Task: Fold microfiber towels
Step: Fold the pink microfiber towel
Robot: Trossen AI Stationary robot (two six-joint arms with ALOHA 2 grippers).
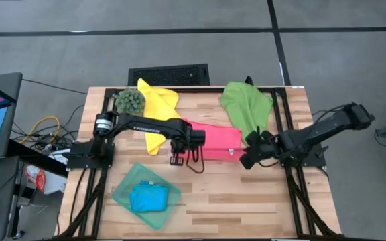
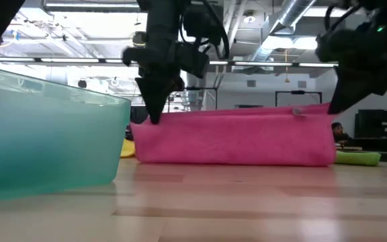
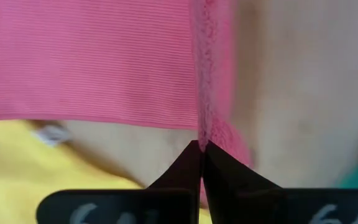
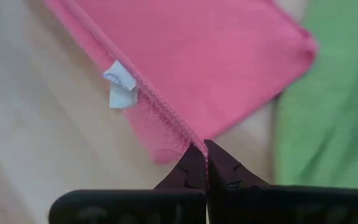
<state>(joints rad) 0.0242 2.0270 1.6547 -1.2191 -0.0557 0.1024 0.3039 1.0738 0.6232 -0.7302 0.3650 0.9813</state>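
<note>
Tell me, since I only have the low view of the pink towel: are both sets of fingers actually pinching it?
Observer: Yes. The left gripper is shut on the pink towel's edge.
Operator: And the right one?
Observer: The right gripper is shut on a corner, near a small white tag.
Operator: What sits in the teal tray?
Observer: The high view shows the blue towel lying in the teal tray.
</note>
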